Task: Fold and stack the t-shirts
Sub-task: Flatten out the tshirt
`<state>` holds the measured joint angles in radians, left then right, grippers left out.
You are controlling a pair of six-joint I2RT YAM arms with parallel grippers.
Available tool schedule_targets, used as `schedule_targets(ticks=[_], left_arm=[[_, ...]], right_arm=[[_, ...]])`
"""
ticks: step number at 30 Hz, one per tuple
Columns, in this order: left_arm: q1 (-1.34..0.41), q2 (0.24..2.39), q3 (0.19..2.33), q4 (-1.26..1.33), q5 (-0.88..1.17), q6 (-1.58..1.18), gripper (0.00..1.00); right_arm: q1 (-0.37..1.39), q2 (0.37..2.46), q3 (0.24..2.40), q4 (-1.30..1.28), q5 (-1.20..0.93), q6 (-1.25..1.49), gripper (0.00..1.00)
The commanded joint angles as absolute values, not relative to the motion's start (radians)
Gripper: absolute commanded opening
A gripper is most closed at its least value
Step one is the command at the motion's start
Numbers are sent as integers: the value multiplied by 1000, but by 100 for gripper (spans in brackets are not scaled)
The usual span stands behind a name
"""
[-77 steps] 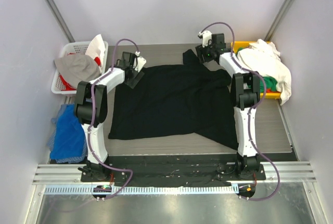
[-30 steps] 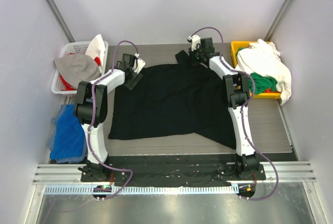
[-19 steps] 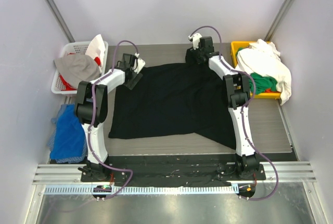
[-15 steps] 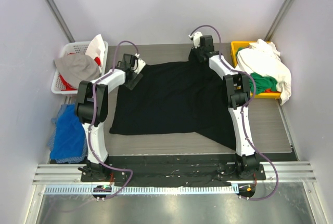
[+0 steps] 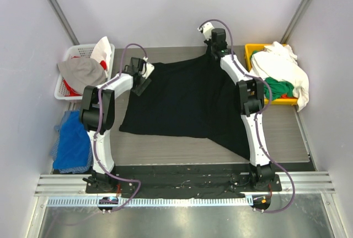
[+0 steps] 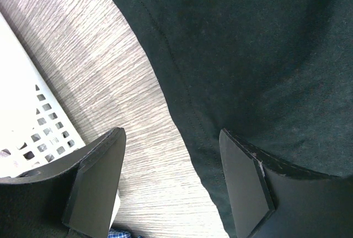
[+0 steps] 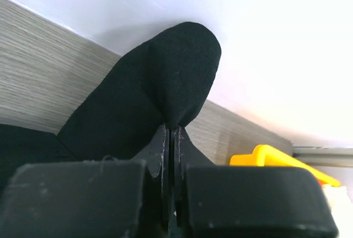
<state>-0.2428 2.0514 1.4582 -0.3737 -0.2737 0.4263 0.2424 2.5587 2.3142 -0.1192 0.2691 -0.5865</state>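
A large black t-shirt (image 5: 187, 100) lies spread over the middle of the table, its far edge lifted toward the back wall. My right gripper (image 5: 214, 47) is shut on a fold of that black fabric (image 7: 165, 89) at the far right corner, holding it up near the wall. My left gripper (image 5: 140, 86) hangs open over the shirt's left edge (image 6: 182, 100); the hem runs between its fingers (image 6: 242, 183) and nothing is pinched. White and green t-shirts (image 5: 281, 72) are piled in the yellow bin at the right.
A yellow bin (image 5: 255, 50) stands at the back right, its corner (image 7: 276, 158) showing beside my right gripper. A white basket (image 5: 71, 56) of clothes stands at the back left, its wall (image 6: 33, 133) close to my left fingers. Blue cloth (image 5: 71, 141) lies left of the table.
My right gripper has risen and moved toward the back wall with the black fabric in it, dragging the shirt's near-left corner away from the front. The left arm stayed put, open.
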Motion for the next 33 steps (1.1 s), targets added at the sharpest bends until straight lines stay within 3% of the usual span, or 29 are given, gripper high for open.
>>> schedule_targets(ticks=[1, 5, 8, 9, 15, 33], left_arm=[[-247, 2057, 1480, -351, -288, 422, 73], [-249, 2056, 1480, -351, -288, 426, 73], [-249, 2054, 1482, -351, -290, 426, 73], [-247, 2052, 1482, -351, -291, 428, 73], [-249, 2043, 1485, -353, -296, 439, 73], [-245, 2151, 1635, -287, -273, 434, 73]], right_arm=[[270, 2552, 2378, -18, 311, -664, 1], [284, 2586, 2384, -8, 330, -675, 6], [285, 2599, 2379, -8, 350, -678, 27], [284, 2596, 2367, -8, 351, -680, 46], [281, 2563, 2280, 25, 376, -680, 67], [198, 2199, 1892, 72, 387, -586, 77]])
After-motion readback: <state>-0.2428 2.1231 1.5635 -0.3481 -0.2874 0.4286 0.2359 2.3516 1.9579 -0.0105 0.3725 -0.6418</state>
